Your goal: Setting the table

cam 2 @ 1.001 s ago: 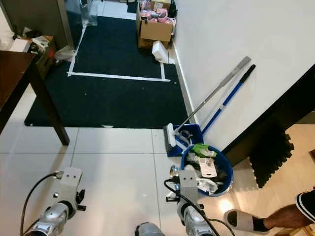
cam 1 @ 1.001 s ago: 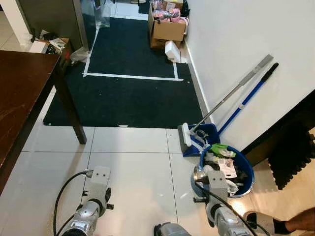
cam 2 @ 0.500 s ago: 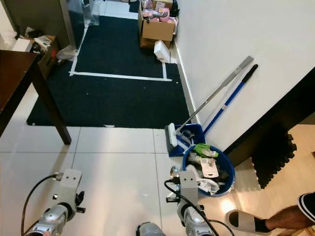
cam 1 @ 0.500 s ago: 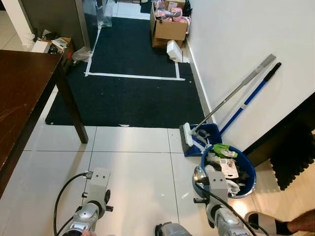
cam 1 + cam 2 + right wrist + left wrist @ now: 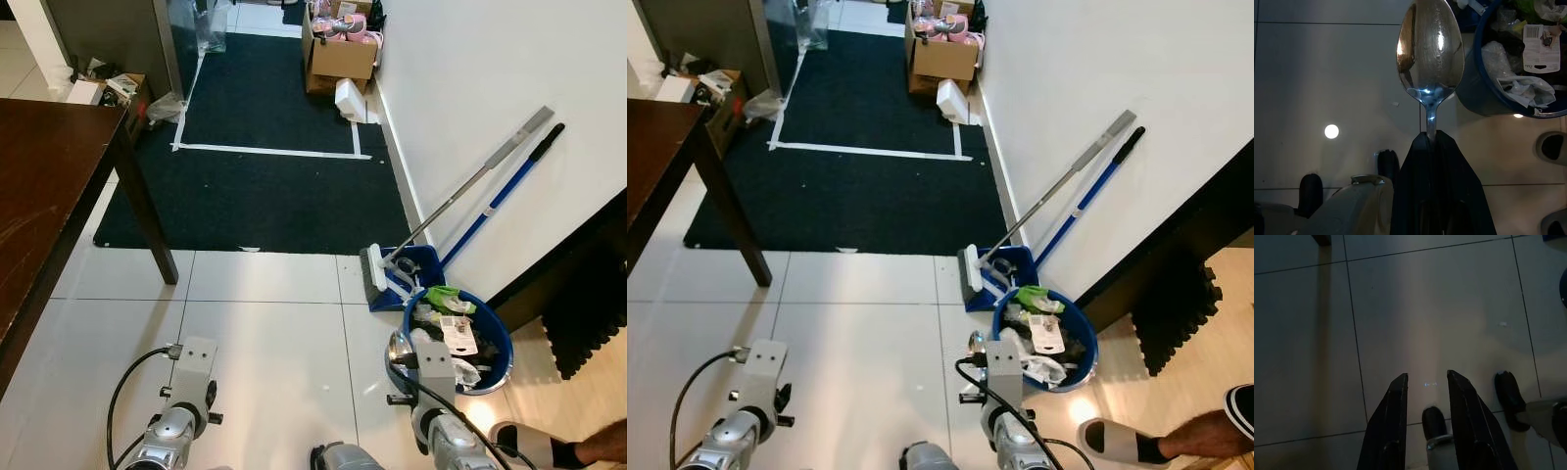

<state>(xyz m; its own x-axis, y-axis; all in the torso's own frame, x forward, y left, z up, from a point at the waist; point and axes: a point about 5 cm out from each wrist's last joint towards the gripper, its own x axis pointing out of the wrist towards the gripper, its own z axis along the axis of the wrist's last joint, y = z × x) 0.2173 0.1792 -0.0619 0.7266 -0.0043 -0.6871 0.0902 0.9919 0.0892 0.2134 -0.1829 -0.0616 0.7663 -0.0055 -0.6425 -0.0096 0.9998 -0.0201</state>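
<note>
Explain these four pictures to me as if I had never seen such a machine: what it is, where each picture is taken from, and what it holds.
This is a walking humanoid robot with two silver arms, each ending in a gripper with two long black fingers. The two wide pictures come from a stereo camera on its head, looking down at the tiled floor. At the bottom of them you see its left arm on the left and its right arm on the right.

The two dark pictures come from cameras on the wrists, looking along the fingers. The left gripper is open and holds nothing. The right gripper is shut on a spoon by its handle.

Around it: a dark wooden table on the left, a dark rug ahead, and by the wall a blue bin full of rubbish, with a dustpan and long-handled cleaning tools leaning there. A person's foot in a sandal stands on the right.
</note>
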